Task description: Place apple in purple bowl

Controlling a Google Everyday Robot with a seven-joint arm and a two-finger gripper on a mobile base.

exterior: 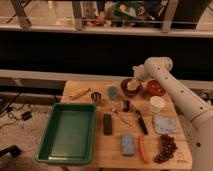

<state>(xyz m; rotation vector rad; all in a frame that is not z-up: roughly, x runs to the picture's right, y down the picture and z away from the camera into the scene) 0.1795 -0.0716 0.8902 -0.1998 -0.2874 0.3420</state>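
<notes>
The gripper [134,84] reaches down over the purple bowl [128,88], which sits at the far edge of the desk [90,155]; whether it is spread or pressed together cannot be told. A pale rounded shape lies in the mouth of the purple bowl right under the gripper, and it may be the apple, but that cannot be made out for sure. Just to the right of the purple bowl stands a red-orange bowl [155,88], and nearer the camera from that, a white cup [157,104]. Well to the left of the purple bowl and closer to the camera lies a green tray [67,134]. An orange carrot [143,149] lies near the front edge, well in front of the purple bowl.
</notes>
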